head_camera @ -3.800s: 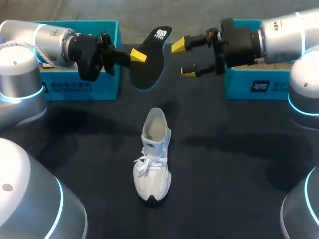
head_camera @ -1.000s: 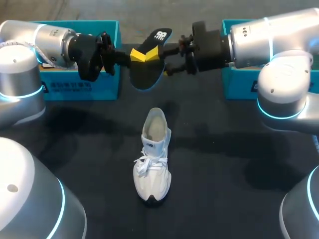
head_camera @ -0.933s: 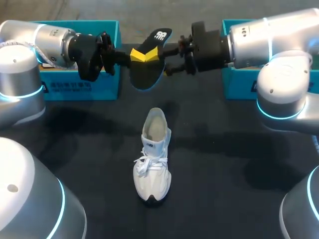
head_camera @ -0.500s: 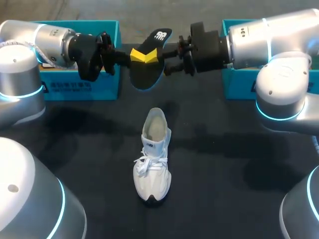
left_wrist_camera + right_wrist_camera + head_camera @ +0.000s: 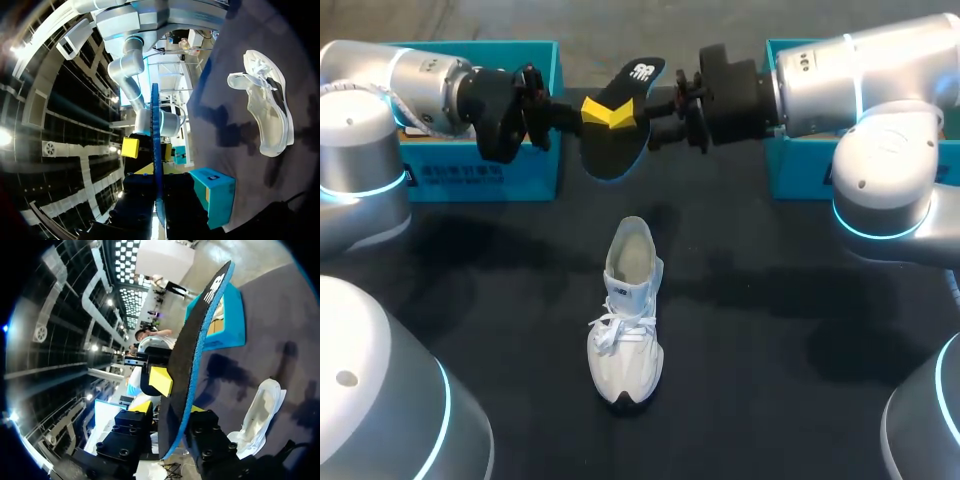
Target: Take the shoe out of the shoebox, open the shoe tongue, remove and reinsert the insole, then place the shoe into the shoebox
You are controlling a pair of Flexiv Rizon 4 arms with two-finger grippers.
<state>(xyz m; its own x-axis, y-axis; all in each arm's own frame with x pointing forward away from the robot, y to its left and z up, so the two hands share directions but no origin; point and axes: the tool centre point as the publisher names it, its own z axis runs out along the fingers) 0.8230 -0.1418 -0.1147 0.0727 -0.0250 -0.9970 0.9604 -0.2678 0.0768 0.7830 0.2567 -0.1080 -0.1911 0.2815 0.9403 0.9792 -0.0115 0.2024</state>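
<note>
Both my left tool (image 5: 592,110) and right tool (image 5: 624,114) are clamped on the insole (image 5: 611,155), aloft beyond the shoe (image 5: 628,320) on the counter (image 5: 770,300). It looks light and bendy; best pinched across its flat faces near mid-length.

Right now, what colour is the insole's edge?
Blue, running along the black insole; the right wrist view shows it best.

The right arm (image 5: 850,75) covers most of the right shoebox (image 5: 795,165), and the left arm (image 5: 410,80) much of the left shoebox (image 5: 535,170).
</note>
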